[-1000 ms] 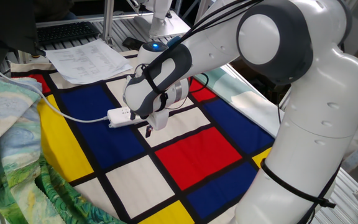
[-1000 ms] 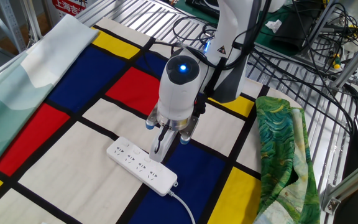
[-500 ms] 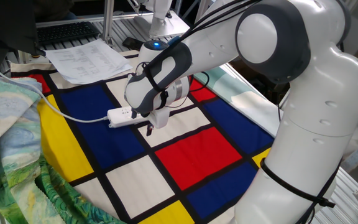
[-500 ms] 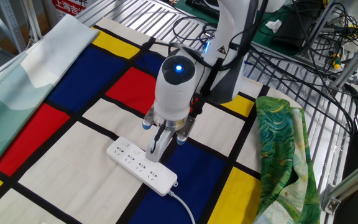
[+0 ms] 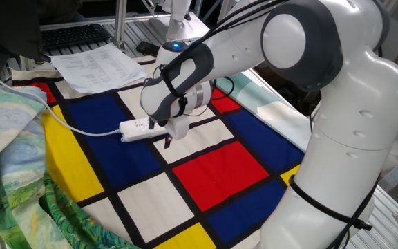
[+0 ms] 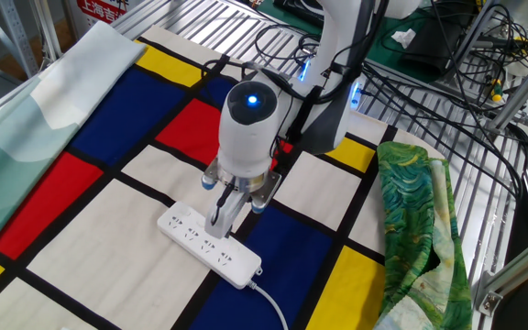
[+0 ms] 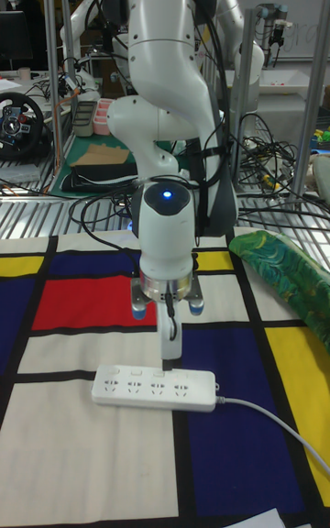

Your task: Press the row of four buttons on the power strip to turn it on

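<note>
The power strip (image 7: 154, 390) is lying on the checked cloth (image 6: 81, 266), long axis crosswise. The gripper (image 7: 166, 351) is pointing down just above the row of four buttons (image 7: 147, 371); fingers wide open.

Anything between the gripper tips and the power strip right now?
Nothing. In the tall fixed view the gripper points straight down at the power strip's back edge, with no object between; whether it touches is unclear.
</note>
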`<state>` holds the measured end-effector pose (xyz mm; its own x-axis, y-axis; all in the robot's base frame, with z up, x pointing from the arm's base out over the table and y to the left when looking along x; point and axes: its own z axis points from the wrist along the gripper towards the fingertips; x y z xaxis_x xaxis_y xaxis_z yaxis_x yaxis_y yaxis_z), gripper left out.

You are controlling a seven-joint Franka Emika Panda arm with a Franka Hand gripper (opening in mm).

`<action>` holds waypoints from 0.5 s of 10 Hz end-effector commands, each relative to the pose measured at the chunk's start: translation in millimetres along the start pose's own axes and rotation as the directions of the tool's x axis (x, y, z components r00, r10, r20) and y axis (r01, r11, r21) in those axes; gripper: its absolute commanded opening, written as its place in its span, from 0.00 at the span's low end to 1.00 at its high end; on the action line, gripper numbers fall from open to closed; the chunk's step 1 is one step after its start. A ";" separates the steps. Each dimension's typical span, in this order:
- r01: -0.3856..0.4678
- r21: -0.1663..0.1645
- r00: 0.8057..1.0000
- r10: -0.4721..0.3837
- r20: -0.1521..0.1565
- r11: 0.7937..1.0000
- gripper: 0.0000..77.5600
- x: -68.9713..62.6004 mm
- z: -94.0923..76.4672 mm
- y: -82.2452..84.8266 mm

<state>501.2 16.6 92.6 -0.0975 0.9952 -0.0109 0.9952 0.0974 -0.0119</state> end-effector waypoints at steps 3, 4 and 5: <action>-0.089 0.002 0.996 0.089 -0.004 0.996 1.00 -2.9 -1.5 1.0; -0.107 0.002 0.994 0.107 -0.005 0.994 1.00 -3.7 -1.7 0.6; -0.123 0.002 0.992 0.123 -0.009 0.992 1.00 -4.1 -1.7 0.6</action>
<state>501.7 14.2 93.0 -0.0051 1.0000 -0.0084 0.9999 0.0050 -0.0147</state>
